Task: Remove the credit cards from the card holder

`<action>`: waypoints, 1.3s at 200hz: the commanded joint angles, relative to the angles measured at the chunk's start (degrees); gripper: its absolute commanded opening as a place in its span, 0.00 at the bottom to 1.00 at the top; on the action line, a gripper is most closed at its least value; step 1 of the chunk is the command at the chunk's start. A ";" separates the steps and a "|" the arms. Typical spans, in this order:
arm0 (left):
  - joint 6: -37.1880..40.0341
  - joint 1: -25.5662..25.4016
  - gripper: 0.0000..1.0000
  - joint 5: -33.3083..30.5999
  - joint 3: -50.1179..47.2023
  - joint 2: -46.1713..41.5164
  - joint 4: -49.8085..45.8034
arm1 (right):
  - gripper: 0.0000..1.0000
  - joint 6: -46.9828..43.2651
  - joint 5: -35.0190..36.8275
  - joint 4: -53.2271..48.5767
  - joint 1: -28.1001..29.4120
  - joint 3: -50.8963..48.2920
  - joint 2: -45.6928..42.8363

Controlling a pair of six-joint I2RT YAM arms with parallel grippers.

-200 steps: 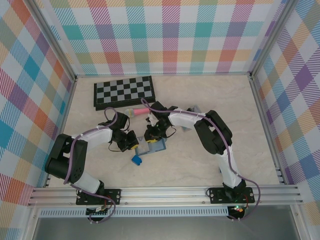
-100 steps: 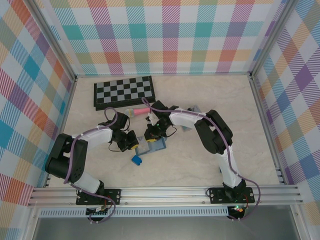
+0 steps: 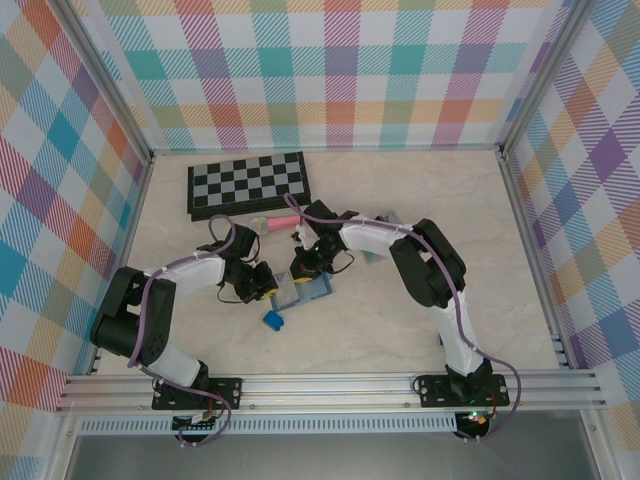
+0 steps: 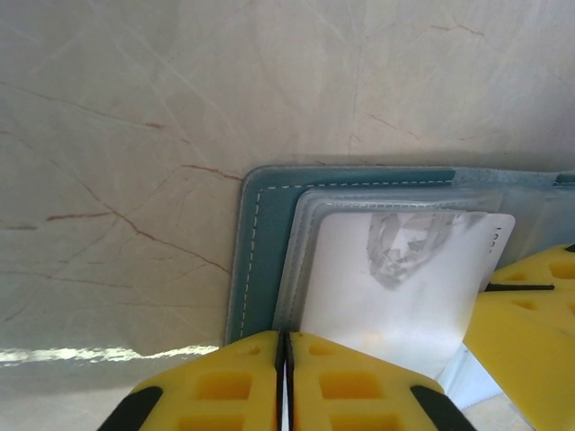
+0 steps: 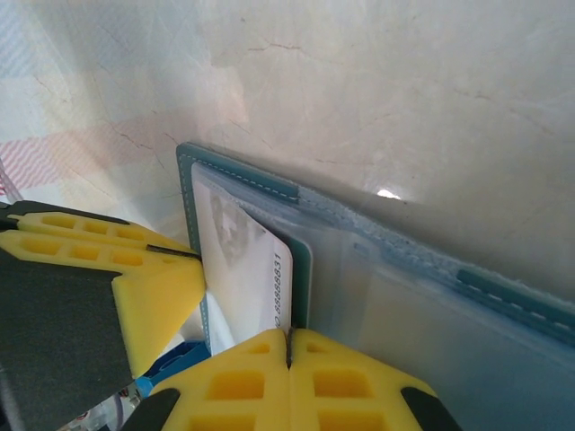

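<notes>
Right tool (image 5: 289,364) grips the card (image 5: 247,260), left tool (image 4: 283,368) pinches the card holder (image 4: 256,251); we see little shift, card still pocketed.

The worktop (image 4: 135,108) is smooth, marble-look stone or laminate with a faint sheen. The card holder (image 4: 259,233) looks like matt slate-blue leather with pale stitching; its sleeve (image 4: 287,269) is clear, slightly cloudy plastic. The card (image 4: 404,305) is smooth white plastic with a smudged grey print. The fingers (image 4: 359,386) of the left hand (image 4: 284,346) are matt yellow moulded plastic.
</notes>
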 commanded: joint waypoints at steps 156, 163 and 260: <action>1.23 -0.24 0.09 1.20 3.67 -2.92 -2.60 | 0.05 -2.47 5.75 -2.78 -1.30 -2.78 -3.31; 0.91 -0.33 0.08 1.51 3.54 -2.69 -2.11 | 0.06 -2.40 5.59 -2.97 -1.26 -2.61 -3.10; 0.49 -1.12 0.04 0.18 2.93 3.25 -2.58 | 0.26 -2.40 1.86 -3.84 -1.25 -1.99 -0.59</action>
